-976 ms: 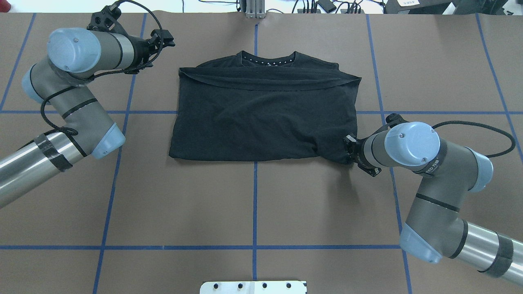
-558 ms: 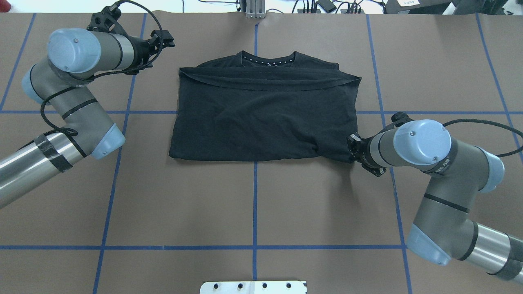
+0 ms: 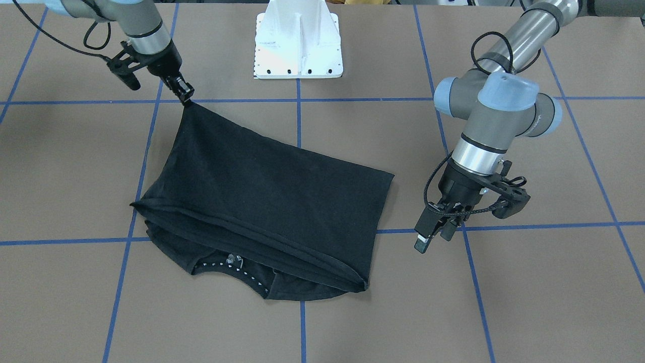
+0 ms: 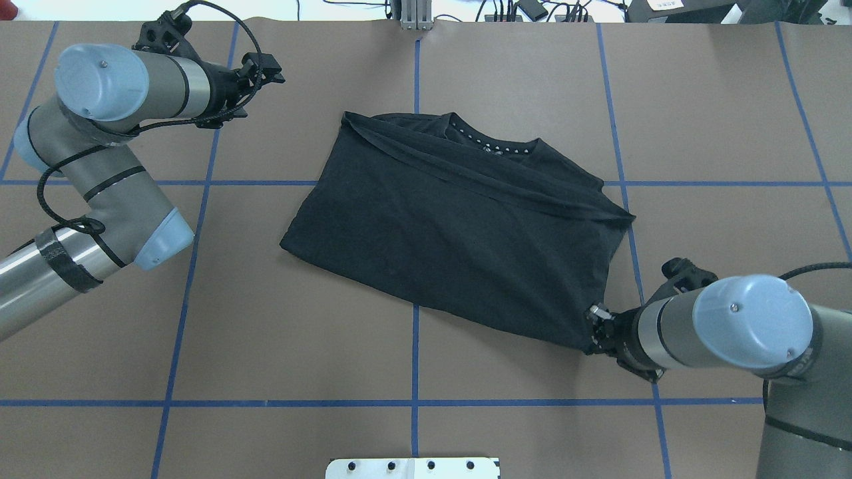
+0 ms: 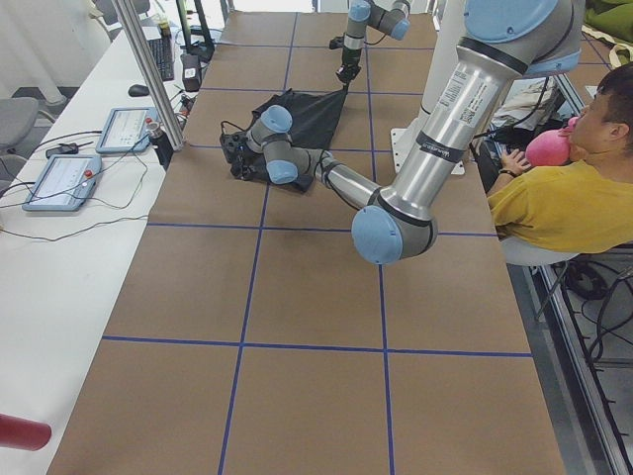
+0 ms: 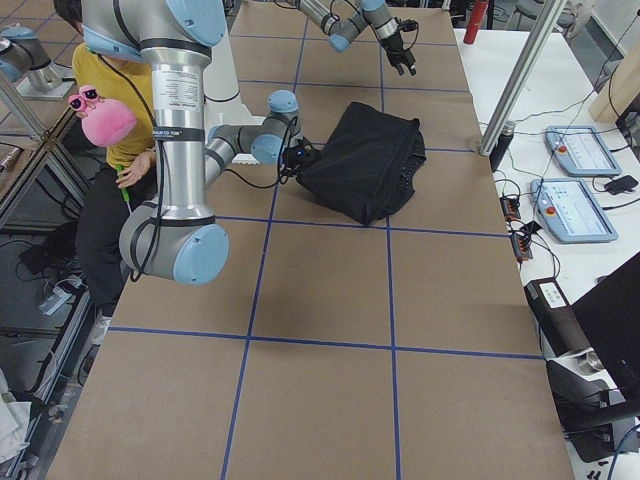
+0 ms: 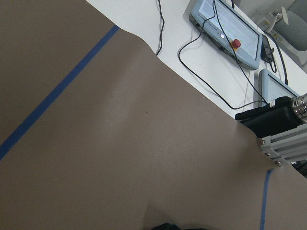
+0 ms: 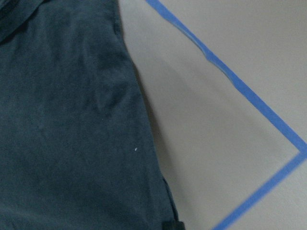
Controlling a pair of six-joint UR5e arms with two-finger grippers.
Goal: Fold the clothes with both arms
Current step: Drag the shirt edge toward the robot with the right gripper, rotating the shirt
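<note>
The black T-shirt (image 4: pixel 459 239) lies folded and skewed on the brown table, plain side up, with its collar (image 4: pixel 492 143) toward the far side. It also shows in the front view (image 3: pixel 267 201) and in the right wrist view (image 8: pixel 62 120). My right gripper (image 4: pixel 594 336) is shut on the shirt's near right corner and holds it taut; the front view shows it too (image 3: pixel 187 98). My left gripper (image 4: pixel 274 72) is open and empty, off the shirt's far left side, above the table (image 3: pixel 433 239).
The white bolted stand (image 3: pixel 298 40) sits at the robot's edge of the table. Blue tape lines (image 4: pixel 415 346) grid the brown cover. Control tablets (image 7: pixel 225 31) and cables lie past the far edge. A person in yellow (image 5: pixel 554 198) sits beside the table.
My right gripper has pulled the shirt's corner toward the robot and to the right, which dragged and turned the whole shirt. The left arm has shifted only slightly.
</note>
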